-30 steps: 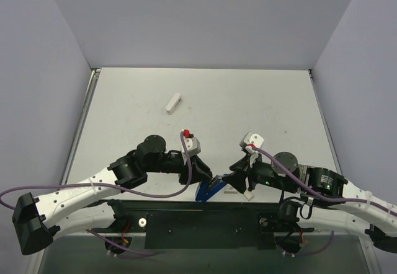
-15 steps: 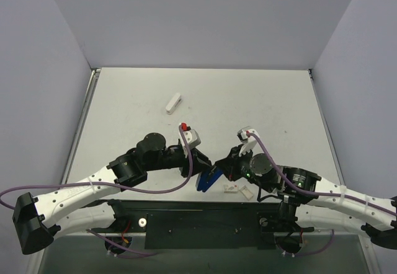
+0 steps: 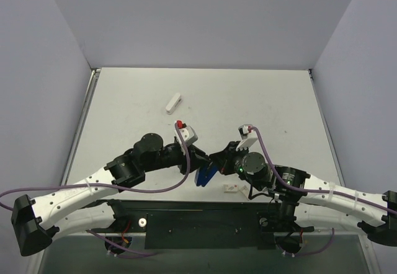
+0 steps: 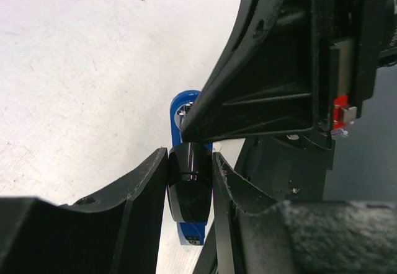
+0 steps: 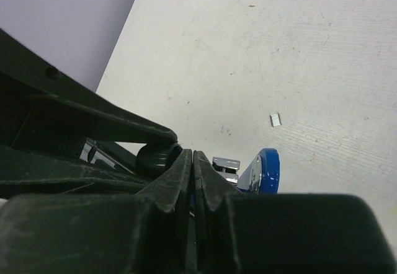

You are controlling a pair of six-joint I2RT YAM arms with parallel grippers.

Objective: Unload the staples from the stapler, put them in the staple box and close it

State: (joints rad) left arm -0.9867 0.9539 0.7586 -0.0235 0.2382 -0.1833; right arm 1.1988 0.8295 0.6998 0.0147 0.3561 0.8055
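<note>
- The blue-and-black plastic stapler [image 3: 206, 176]: the top view shows only a blue sliver of it between the left gripper [image 3: 201, 167] and the right gripper [image 3: 215, 160]. Its staple channel is hidden.
- In the right wrist view, that gripper's closed jaws cover all but the stapler's blue tip, its black end and a chrome part.
- Small white pieces [image 3: 233, 188] at the near edge of the table [image 3: 260, 100]: too small to identify.
- Tiny grey scrap [image 5: 275, 119]: too small to tell what it is.
</note>
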